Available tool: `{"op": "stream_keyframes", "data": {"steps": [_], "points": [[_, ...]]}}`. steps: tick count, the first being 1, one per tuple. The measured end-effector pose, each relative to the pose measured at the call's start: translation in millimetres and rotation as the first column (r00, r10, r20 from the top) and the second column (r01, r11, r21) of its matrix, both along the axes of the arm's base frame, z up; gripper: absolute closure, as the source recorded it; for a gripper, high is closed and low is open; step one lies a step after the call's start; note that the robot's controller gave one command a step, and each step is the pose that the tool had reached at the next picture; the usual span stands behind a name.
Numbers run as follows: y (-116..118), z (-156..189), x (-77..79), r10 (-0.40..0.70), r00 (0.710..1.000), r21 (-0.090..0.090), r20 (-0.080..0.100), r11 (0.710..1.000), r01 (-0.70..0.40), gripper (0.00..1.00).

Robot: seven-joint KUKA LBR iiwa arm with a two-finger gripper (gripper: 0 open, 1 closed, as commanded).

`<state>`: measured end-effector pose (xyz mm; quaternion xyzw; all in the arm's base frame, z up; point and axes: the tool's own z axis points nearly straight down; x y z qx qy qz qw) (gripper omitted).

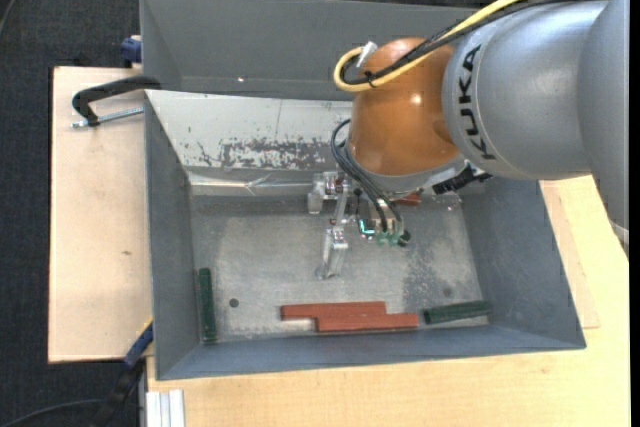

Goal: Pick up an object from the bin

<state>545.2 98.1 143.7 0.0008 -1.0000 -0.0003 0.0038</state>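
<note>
My gripper [329,265] hangs below the orange cover over the bare middle of the bin floor, its tip low near the floor. Nothing shows in its grasp. The nearest things are two red-brown flat bars [352,317] lying side by side along the front wall, a short way in front of the gripper. One bar pokes out at the other's left end. A dark green stick [457,313] lies just right of the bars, by the front right corner.
Another dark green stick [205,305] lies along the left wall near the front left corner, with a small dark speck [233,304] beside it. The arm and its orange cover hide the bin's back right part.
</note>
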Motion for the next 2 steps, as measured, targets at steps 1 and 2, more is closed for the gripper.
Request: {"op": "stream_keyframes", "data": {"steps": [1, 2], "points": [[-16.9, -38.0, -53.9, 0.012, 1.000, -0.001, -0.002, 1.000, -0.012, 0.00], [-7.5, -74.1, -52.7, -0.113, 0.994, -0.001, 0.003, 0.994, 0.113, 0.00]]}}
